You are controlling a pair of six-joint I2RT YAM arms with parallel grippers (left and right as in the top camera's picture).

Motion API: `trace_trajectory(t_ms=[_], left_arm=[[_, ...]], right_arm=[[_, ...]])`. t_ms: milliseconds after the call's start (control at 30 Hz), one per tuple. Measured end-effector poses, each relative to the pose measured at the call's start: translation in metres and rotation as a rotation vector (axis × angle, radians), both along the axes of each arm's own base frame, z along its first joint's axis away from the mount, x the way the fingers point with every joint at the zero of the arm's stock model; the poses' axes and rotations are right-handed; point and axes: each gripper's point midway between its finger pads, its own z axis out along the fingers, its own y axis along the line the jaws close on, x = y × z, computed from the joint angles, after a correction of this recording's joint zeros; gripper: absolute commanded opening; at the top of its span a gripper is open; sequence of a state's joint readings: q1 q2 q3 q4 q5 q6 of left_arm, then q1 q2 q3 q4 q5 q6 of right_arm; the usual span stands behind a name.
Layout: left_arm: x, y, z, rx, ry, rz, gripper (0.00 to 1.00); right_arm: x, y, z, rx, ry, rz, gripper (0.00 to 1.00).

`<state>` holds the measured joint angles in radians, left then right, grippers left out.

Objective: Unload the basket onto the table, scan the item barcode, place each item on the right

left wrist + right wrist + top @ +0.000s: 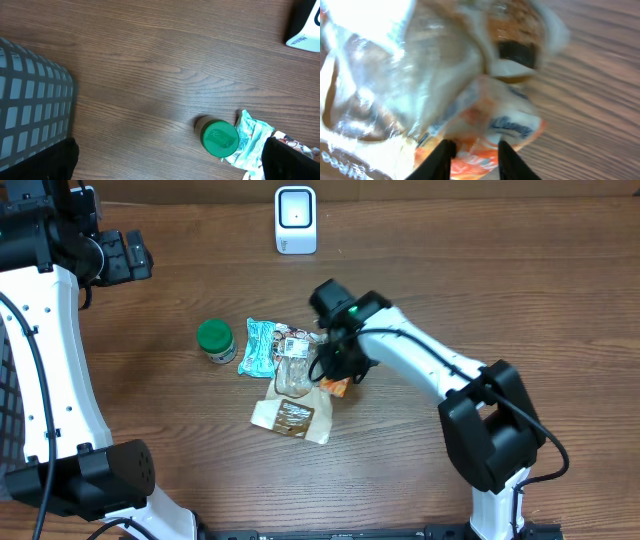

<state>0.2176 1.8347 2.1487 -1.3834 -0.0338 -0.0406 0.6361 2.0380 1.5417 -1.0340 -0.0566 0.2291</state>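
On the wooden table [520, 260], your right gripper [476, 146] straddles the orange packet [522, 131], jaws nearly closed though a firm pinch can't be told, well nearer you than the scanner [296, 220] and slightly right of it; the wide-open left gripper [125, 258] hangs far off the scanner's left.

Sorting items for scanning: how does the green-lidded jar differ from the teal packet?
The green-lidded jar is a rigid round tub standing upright; the teal packet is a crinkled wrapper lying flat. The jar's lid is dark green, the packet pale teal. Both rest on the table.
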Motion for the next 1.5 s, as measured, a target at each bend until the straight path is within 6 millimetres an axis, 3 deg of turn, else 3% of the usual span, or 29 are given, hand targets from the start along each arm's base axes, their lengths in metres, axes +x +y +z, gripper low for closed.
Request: trace_trajectory(t_ms=[133, 367, 633, 700, 800, 1067, 1367, 1500], left_arm=[[0.0, 0.0, 0.0, 0.0, 0.0, 0.0, 1.0], [0.0, 0.0, 0.0, 0.0, -0.001, 0.0, 0.99], [0.0, 0.0, 0.0, 0.0, 0.0, 0.0, 0.99], [0.0, 0.0, 0.0, 0.0, 0.0, 0.0, 1.0], [0.0, 0.0, 0.0, 0.0, 0.0, 0.0, 0.99], [0.0, 0.0, 0.0, 0.0, 0.0, 0.0, 0.99], [0.0, 0.0, 0.0, 0.0, 0.0, 0.0, 1.0], [0.0, 0.0, 0.0, 0.0, 0.0, 0.0, 0.99]], right_arm=[[-0.004, 0.012, 0.001, 0.026, -0.005, 0.027, 0.36], [-0.006, 0.007, 0.003, 0.059, 0.055, -0.053, 0.4], [0.005, -0.045, 0.029, 0.061, 0.167, -0.399, 0.4], [0.01, -0.049, 0.033, 0.097, 0.174, -0.453, 0.39], [0.007, -0.038, 0.028, 0.172, 0.209, -0.474, 0.35], [-0.039, 0.002, -0.012, 0.311, 0.369, -0.45, 0.34], [-0.034, 0.011, -0.028, 0.373, 0.36, -0.547, 0.34], [-0.034, 0.011, -0.028, 0.369, 0.366, -0.563, 0.29]])
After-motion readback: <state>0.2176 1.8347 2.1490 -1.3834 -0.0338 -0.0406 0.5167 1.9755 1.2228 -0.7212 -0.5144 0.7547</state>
